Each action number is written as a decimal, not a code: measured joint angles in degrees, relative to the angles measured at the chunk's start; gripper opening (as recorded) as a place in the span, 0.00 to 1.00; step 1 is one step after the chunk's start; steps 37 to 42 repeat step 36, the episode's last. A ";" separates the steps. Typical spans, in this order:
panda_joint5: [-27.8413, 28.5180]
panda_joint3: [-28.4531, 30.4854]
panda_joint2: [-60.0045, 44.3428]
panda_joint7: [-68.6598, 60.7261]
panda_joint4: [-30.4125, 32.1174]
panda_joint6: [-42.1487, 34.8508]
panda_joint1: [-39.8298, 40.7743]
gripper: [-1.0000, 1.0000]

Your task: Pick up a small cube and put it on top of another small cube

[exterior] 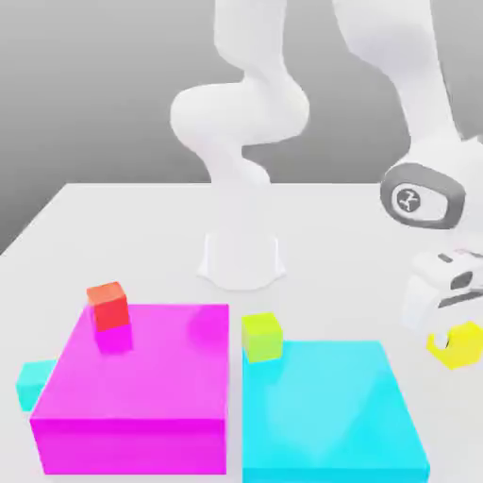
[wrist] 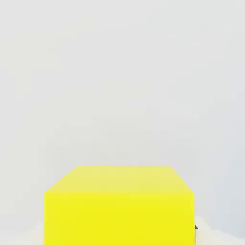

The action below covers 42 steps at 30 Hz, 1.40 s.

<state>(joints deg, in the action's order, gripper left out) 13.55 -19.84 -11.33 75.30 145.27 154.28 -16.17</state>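
A small yellow cube (exterior: 458, 346) sits low over the white table at the exterior view's right. My gripper (exterior: 450, 328) comes down on it from above. In the hand view the yellow cube (wrist: 119, 206) is very close, and a dark fingertip (wrist: 195, 228) lies flush against its side, so the gripper is shut on it. A small red cube (exterior: 109, 305) stands on top of the big magenta block (exterior: 141, 377). A small lime cube (exterior: 262, 337) stands at the far edge of the big cyan block (exterior: 330, 415). A small teal cube (exterior: 35, 382) sits on the table beside the magenta block.
The arm's white base (exterior: 241, 255) stands at the middle of the table (exterior: 113, 226), behind the two big blocks. The magenta and cyan blocks lie side by side along the front. The cyan block's far right corner is close to my gripper.
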 joint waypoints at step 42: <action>-17.91 29.60 0.98 -24.37 -0.09 1.07 45.58 1.00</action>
